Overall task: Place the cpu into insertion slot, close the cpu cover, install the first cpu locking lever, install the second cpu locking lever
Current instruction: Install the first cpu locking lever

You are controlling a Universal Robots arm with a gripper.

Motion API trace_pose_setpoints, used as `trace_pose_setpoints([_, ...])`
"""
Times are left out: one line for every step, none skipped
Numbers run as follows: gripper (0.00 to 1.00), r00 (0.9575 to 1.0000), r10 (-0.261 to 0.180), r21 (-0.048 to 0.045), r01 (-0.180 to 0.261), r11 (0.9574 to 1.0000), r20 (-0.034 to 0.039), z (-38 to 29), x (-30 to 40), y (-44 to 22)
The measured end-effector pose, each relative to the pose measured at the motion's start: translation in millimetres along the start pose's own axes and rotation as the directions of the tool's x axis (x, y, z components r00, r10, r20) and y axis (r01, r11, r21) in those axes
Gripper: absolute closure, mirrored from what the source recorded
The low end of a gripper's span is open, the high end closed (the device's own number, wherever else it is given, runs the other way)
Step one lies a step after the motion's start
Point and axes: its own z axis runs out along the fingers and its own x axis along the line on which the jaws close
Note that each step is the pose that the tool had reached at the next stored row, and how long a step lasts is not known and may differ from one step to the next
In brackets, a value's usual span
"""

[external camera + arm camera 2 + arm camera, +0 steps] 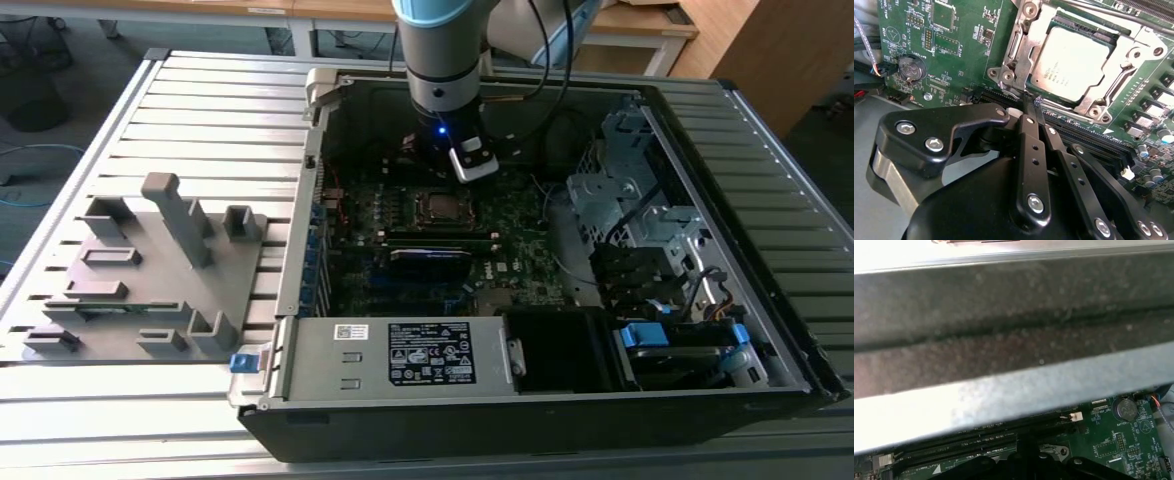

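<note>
1. Slatted metal bench (200,90), with wooden desks behind it. On it an open computer case (534,425) lies on its side, and a grey moulded fixture (147,270) sits towards the exterior view's left.
2. From the exterior view I see the arm (441,60) coming straight down into the case, over the green motherboard (521,250).
3. Second wrist view: the cpu (1071,62) lies flat in the insertion slot (1081,25), dull silver face up.
4. The cpu cover (1024,55) is down over it. The frame surrounds the chip, and the face shows through the cut-out.
5. The gripper (1033,102) sits at the near corner of the socket. The black fingers (1029,150) are drawn together so that the tips meet at the frame's edge.
6. I can't tell whether a thin lever wire is pinched between the tips.
7. A coin cell battery (910,68) is off to one side of the socket, and long black memory slots (1089,140) run just beside it, under the fingers.
8. First wrist view: a blurred grey case wall (1014,340) is close to the lens, with a strip of motherboard past it.
</note>
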Motion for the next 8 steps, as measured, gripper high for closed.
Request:
trace_pose_setpoints([0.90, 1.0000, 0.000, 0.0000, 0.000, 1.0000, 0.0000, 0.1, -0.3, 0.1])
trace_pose_setpoints([0.90, 1.0000, 0.000, -0.0001, 0.000, 1.0000, 0.0000, 0.2, -0.9, 0.2])
trace_pose_setpoints([0.90, 1.0000, 0.000, -0.0001, 0.000, 1.0000, 0.0000, 0.3, -1.6, 0.4])
trace_pose_setpoints([0.90, 1.0000, 0.000, -0.0001, 0.000, 1.0000, 0.0000, 0.5, -2.5, 0.6])
trace_pose_setpoints([0.90, 1.0000, 0.000, -0.0001, 0.000, 1.0000, 0.0001, 0.7, -3.4, 0.8])
trace_pose_setpoints([0.90, 1.0000, 0.000, -0.0001, 0.000, 1.0000, 0.0001, 0.9, -4.4, 0.9])
trace_pose_setpoints([0.90, 1.0000, 0.000, -0.0001, 0.000, 1.0000, 0.0001, 1.0, -5.2, 1.1])
trace_pose_setpoints([0.90, 1.0000, 0.000, -0.0001, 0.000, 1.0000, 0.0001, 1.2, -5.9, 1.2])
